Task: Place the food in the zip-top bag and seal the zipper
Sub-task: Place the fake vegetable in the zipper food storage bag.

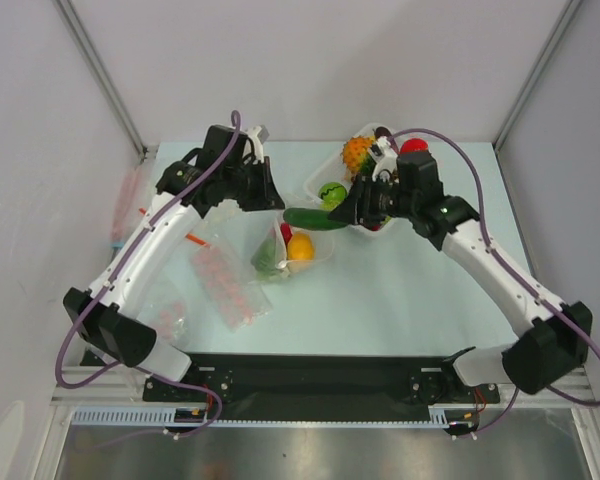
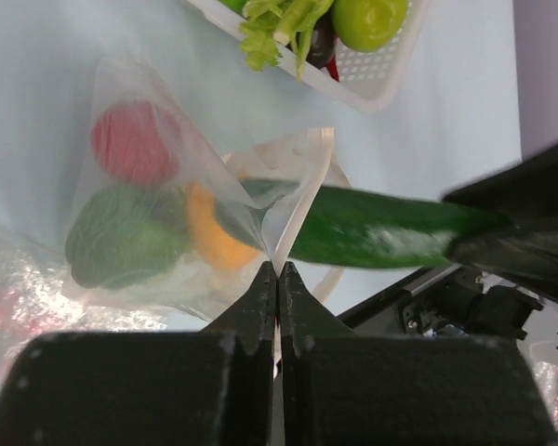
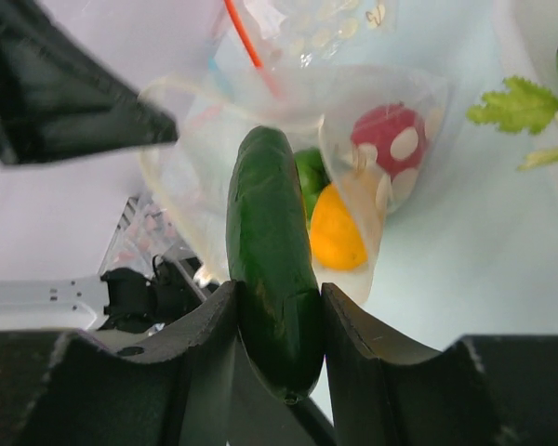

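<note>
Clear zip-top bag [image 2: 172,200] rim tight in left gripper [image 2: 277,279], plain only wrist-side; cucumber [image 3: 268,251] firm in right gripper [image 3: 279,297].

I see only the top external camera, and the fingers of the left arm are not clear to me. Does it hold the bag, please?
Observer: Yes. In the left wrist view the left gripper is shut on the rim of the zip-top bag, and the mouth stands open.
Operator: Is the cucumber between both fingers of the right arm?
Observer: Yes. The right wrist view shows the right gripper shut on the cucumber near one end, with both fingers touching it.
Operator: Is its tip inside the bag?
Observer: From the left wrist, the tip looks hazy behind the plastic rim, so it seems just inside.
</note>
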Robot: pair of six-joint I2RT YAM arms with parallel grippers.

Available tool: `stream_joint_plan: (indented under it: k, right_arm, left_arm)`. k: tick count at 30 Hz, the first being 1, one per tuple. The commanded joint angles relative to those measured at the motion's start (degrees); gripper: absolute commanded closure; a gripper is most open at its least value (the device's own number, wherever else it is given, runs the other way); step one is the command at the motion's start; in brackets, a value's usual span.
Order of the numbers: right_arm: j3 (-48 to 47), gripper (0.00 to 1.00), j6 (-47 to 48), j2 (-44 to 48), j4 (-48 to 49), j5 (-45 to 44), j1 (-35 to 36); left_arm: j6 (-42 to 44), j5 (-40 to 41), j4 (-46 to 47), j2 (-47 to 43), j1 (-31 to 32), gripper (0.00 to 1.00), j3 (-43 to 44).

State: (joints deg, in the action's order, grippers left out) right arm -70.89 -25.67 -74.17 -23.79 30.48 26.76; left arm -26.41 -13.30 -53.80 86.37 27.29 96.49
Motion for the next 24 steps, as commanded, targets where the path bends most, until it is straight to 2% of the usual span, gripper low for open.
stream_joint_plan:
  k: [1,6,12,14,15,16,18,19,22,24]
  right_arm:
    - [-7.1,0.77,2.4,-6.1,2.3,-1.6,1.4]
    - [-13.7,0.77,5.1,-14.3,-3.6,-13.7,3.6]
    - [-12.1,0.75,7.5,-15.7,-0.3,-23.9,5.9]
    - [-11.2,0.72,8.1,-16.1,1.2,-24.1,6.5]
    - [-10.7,0.68,8.2,-16.2,1.7,-23.6,6.9]
    - [-9.9,0.51,8.0,-16.2,2.3,-23.0,7.0]
    - [-9.7,0.38,7.5,-16.3,2.7,-21.8,7.2]
    - [-9.9,0.28,7.3,-15.7,2.4,-22.0,7.2]
    - [-10.0,0.16,8.2,-13.5,2.3,-23.1,7.1]
    - [-10.1,0.12,7.7,-10.7,2.2,-23.8,6.6]
  left_arm:
    - [-2.5,-3.1,5.4,-3.3,1.6,1.00,-0.8]
    - [-6.8,-3.9,8.0,-3.2,4.2,1.00,-0.3]
    - [-10.4,-6.6,9.1,-3.1,5.1,1.00,1.2]
    - [-10.7,-7.3,8.7,-2.8,5.1,1.00,2.4]
    - [-10.7,-7.6,8.6,-2.4,5.1,0.99,2.8]
    - [-10.7,-7.9,8.5,-2.3,5.0,1.00,3.1]
    - [-10.6,-8.1,8.5,-1.7,4.8,1.00,3.6]
    - [-10.6,-8.1,8.4,-1.6,4.6,1.00,3.7]
    - [-10.3,-7.3,7.7,-1.4,3.3,1.00,3.1]
    - [-9.8,-6.8,6.9,-1.6,1.4,1.00,2.6]
